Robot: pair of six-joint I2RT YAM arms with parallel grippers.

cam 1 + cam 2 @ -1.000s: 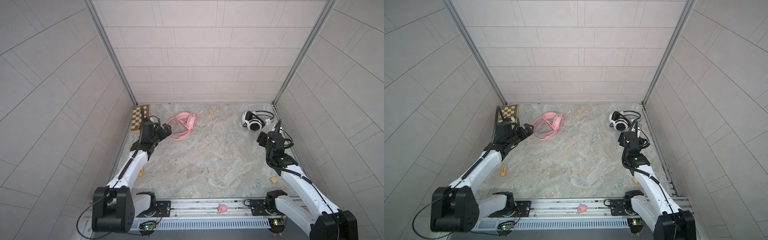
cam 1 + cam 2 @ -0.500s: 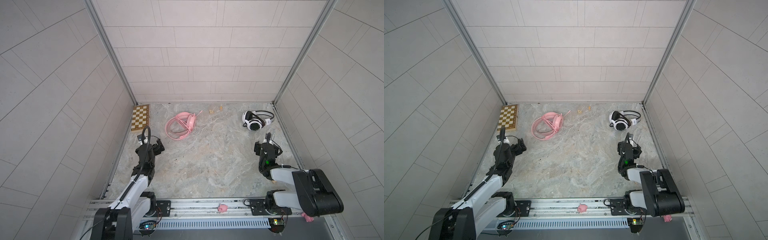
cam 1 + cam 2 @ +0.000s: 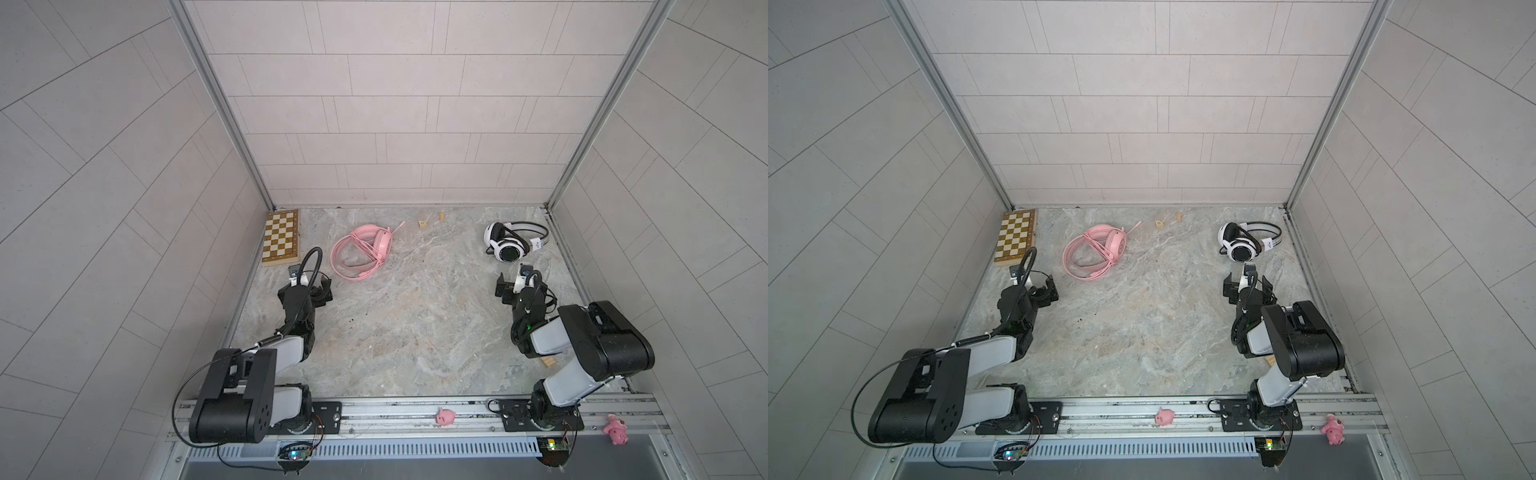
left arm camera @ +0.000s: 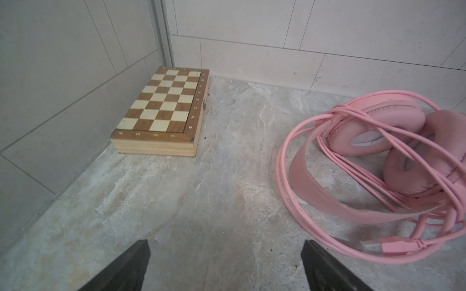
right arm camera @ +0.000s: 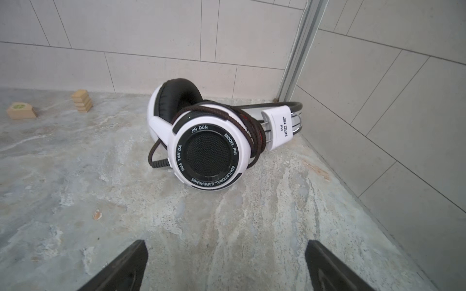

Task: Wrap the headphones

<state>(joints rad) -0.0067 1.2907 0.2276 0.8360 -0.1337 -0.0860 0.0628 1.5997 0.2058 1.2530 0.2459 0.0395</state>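
Ahead of left gripper [image 4: 225, 243] and right gripper [image 5: 227, 243], both spread wide, lie two headphones: pink pair [image 3: 381, 244], white pair [image 3: 508, 249].

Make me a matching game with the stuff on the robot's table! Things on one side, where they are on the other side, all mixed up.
Things:
1. pink headphones
2. white headphones
3. chessboard
4. wooden blocks

Places, as both top views show them:
A. in the far right corner
B. at the back, between the two pairs of headphones
C. in the far left corner
D. just right of the chessboard

Right pairs: 1-D, 2-A, 3-C, 4-B.
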